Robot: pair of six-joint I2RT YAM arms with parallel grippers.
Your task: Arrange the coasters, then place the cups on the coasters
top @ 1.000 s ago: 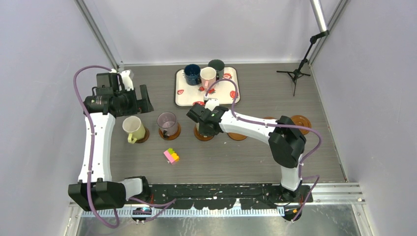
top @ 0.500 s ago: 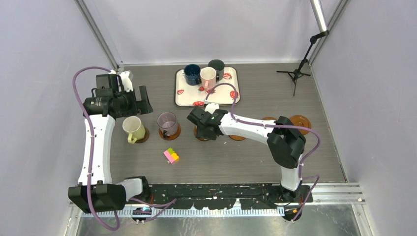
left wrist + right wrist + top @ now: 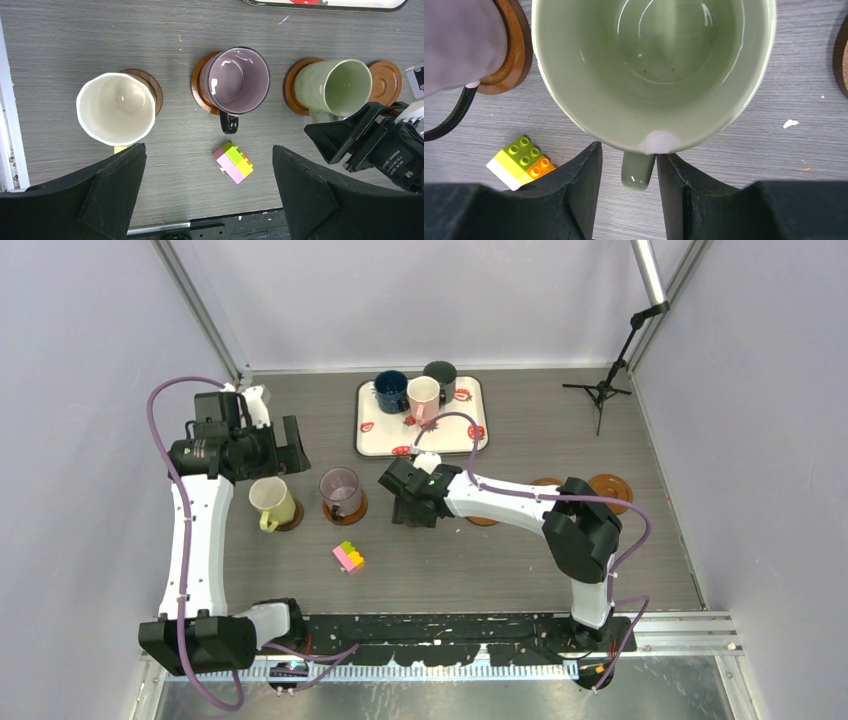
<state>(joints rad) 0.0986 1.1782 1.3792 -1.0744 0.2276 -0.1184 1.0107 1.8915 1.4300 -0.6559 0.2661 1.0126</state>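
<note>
Now the right fingers (image 3: 581, 190) have let go. A few seconds ago they were shut on the handle. They stand apart on either side of the pale green mug (image 3: 659, 65)'s handle, with a clear gap at one finger and barely any at the other. The mug rests just beyond their tips on its coaster (image 3: 291, 95), so I judge the third cup delivered, and the fingers look free to back straight off the handle.

The left fingers (image 3: 112, 195) are spread wide and empty, as before. The cream-yellow mug (image 3: 116, 107) and purple-grey mug (image 3: 235, 80) sit on coasters beyond their tips, and the block toy (image 3: 232, 161) lies on the counter between the two fingers. Three mugs remain on the strawberry tray (image 3: 380, 440), well beyond the right fingertips.

From above, the green mug is hidden under the right wrist. Its coaster is out of the right wrist view, and the left wrist view shows only one edge of it, so centring is hard to judge. Whether the closer finger touches the handle I cannot tell. A bare coaster (image 3: 386, 82) lies just beside the mug.
</note>
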